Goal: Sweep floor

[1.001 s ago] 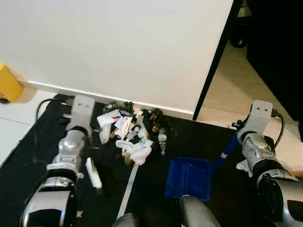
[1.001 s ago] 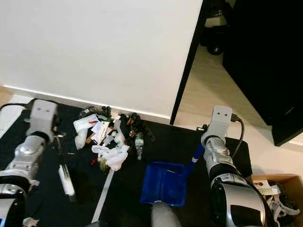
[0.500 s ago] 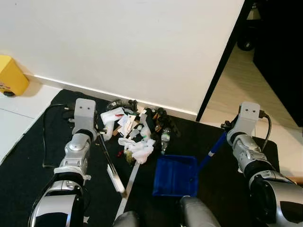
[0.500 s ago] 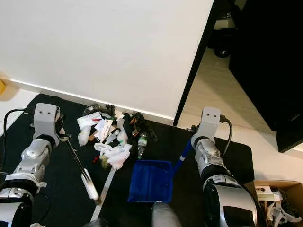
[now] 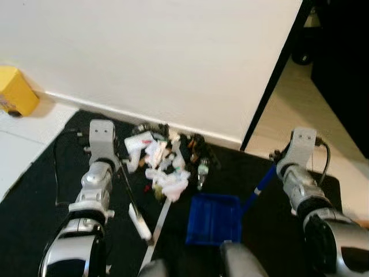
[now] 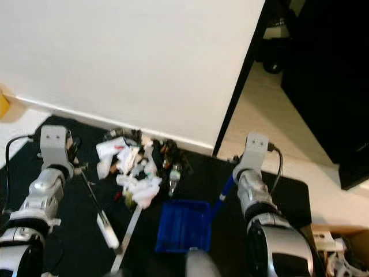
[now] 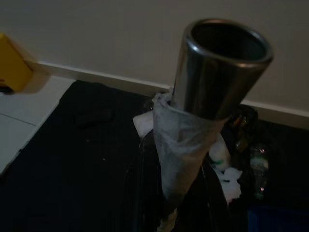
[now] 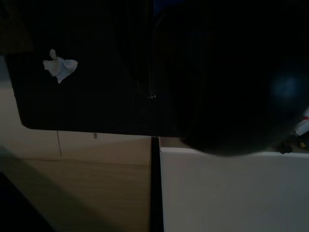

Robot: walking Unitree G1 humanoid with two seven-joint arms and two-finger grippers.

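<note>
While both silver arms reach forward over the black mat [image 5: 34, 196], the blue dustpan [image 5: 214, 219] lies flat nearest the robot, just inward of the right gripper [image 5: 275, 164], its open mouth facing left, toward the broom. Its blue handle [image 5: 259, 186] runs diagonally up and outward from the pan's rear corner to the right gripper, which seems to hold it; the fingers are hidden behind the wrist, so the grip cannot be confirmed. The right wrist view is very dark; a scrap of white paper [image 8: 60, 68] on the mat can be made out.

The left gripper [image 5: 118, 164] holds the broom handle [image 5: 128, 190], a thin metal rod whose long axis slants from the gripper back toward the robot and slightly inward. The white broom head [image 5: 139, 221] sits at the near end on the mat, beside a pale strip [image 5: 158, 222] running along the mat. In the left wrist view the handle's open metal tube end [image 7: 219, 67] points at the camera, wrapped below in clear plastic.

Just inward of and beyond the left gripper lies the trash pile [image 5: 167, 164]: white crumpled paper, wrappers, dark bits and a small plastic bottle [image 5: 202, 171], between broom and dustpan. Farther off, the white wall [image 5: 173, 52] with its baseboard, a yellow object [image 5: 14, 92] far outward of the left gripper, and a dark doorway [image 5: 340, 63] past the right one.
</note>
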